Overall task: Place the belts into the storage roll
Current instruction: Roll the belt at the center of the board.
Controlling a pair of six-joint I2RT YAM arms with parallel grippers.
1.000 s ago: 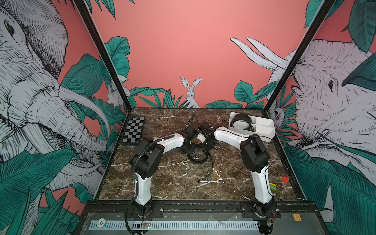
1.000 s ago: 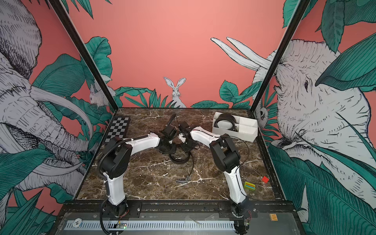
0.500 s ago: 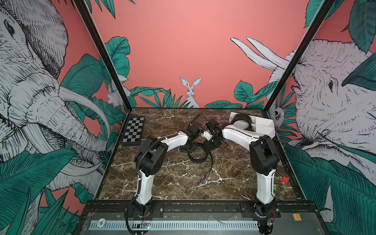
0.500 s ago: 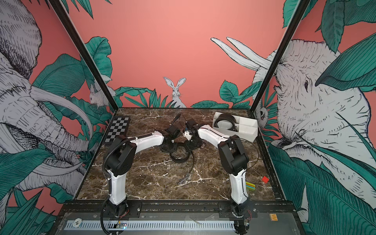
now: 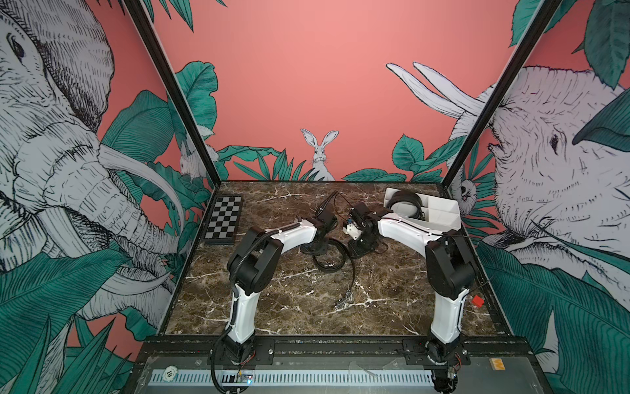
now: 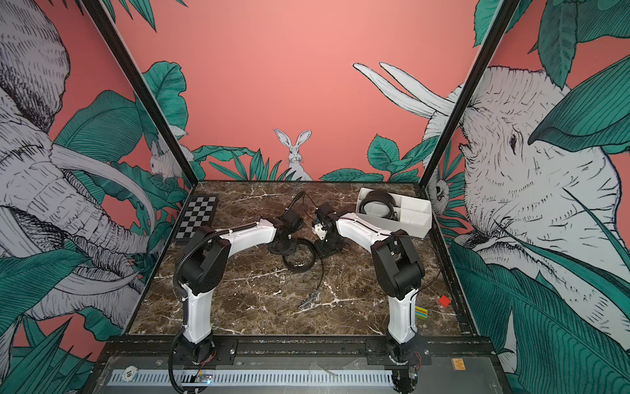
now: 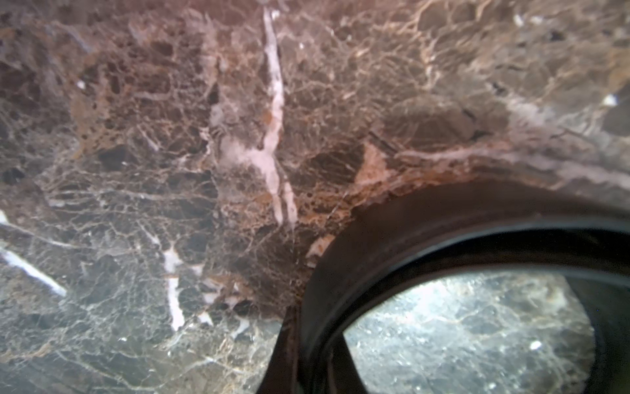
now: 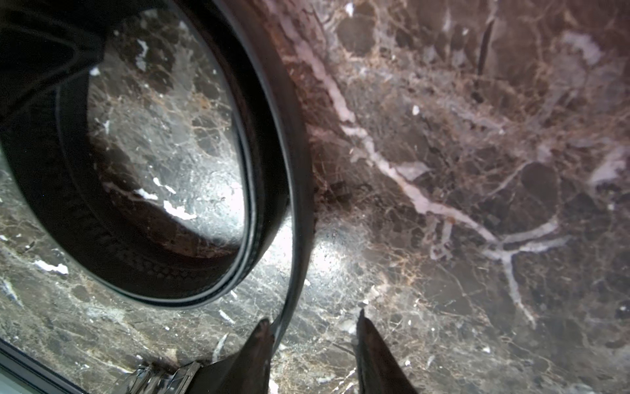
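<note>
Now the right arm's elbow sits farther toward the right wall than a second ago, and the loose belt [image 5: 329, 261] has stayed mid-table. It is a black, open coil on edge, with its tail trailing forward to a metal buckle [image 5: 343, 302]. The stored belt [image 5: 405, 202] lies coiled in the storage roll [image 5: 443, 223] at the far right. Both arms reach inward with wrists bent down. The left gripper [image 5: 316, 250] pinches the coil's wall. The right gripper [image 8: 312, 320] has its fingers spread, one touching the tail.

No word, brand or number can be read in any view. In both top views, a small yellow label [image 5: 497, 364] near the front right corner of the grey base plate [image 5: 289, 365] bears a dark W-like mark, too small to tell surely.
</note>
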